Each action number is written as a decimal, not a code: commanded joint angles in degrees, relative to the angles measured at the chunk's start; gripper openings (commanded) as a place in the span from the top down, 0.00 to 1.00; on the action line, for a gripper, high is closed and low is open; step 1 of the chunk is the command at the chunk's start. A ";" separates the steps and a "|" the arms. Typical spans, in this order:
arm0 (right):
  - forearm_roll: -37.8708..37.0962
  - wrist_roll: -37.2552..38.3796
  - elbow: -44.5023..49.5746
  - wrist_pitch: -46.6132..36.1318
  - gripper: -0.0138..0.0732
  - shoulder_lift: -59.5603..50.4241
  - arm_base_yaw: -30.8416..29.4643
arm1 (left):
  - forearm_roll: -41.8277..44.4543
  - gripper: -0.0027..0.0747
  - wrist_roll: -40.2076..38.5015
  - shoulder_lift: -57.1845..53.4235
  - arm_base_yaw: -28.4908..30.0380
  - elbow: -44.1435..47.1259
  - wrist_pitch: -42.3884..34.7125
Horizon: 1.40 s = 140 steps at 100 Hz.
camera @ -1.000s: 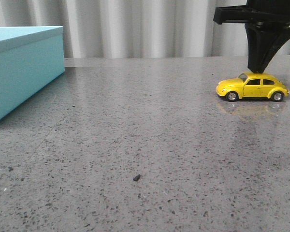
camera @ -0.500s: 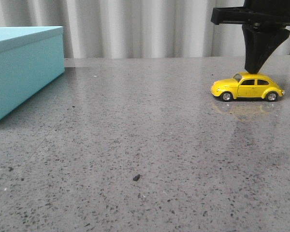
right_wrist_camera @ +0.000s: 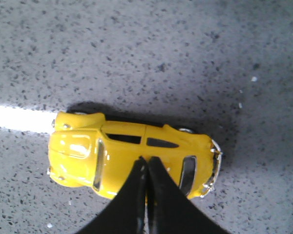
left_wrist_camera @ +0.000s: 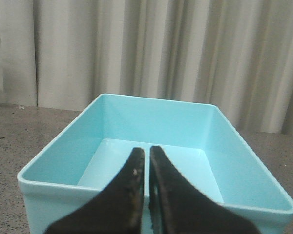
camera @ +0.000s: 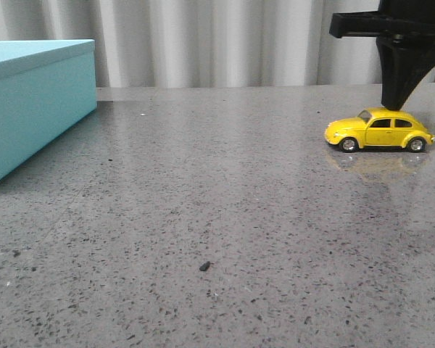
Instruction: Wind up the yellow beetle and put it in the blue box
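Observation:
The yellow beetle (camera: 378,130) stands on its wheels on the grey table at the right, nose pointing left. My right gripper (camera: 396,106) is shut, and its closed tips press down on the car's roof; in the right wrist view the tips (right_wrist_camera: 147,160) rest on the roof of the beetle (right_wrist_camera: 122,153). The blue box (camera: 29,98) stands at the far left. In the left wrist view it (left_wrist_camera: 112,122) is open and empty. My left gripper (left_wrist_camera: 146,152) is shut, empty, and hovers over the box's near rim.
A small dark crumb (camera: 204,267) lies on the speckled grey table (camera: 217,217) in the front middle. Pale pleated curtains (camera: 203,43) hang behind the table's far edge.
The beetle rolled left and then back right under my shut right gripper, ending about where it stood a second ago. The box has not moved.

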 commanded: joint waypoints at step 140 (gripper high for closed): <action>-11.60 0.30 -0.47 2.44 0.91 -1.27 -8.50 | 0.08 0.99 -0.02 1.16 -0.42 -2.08 -4.59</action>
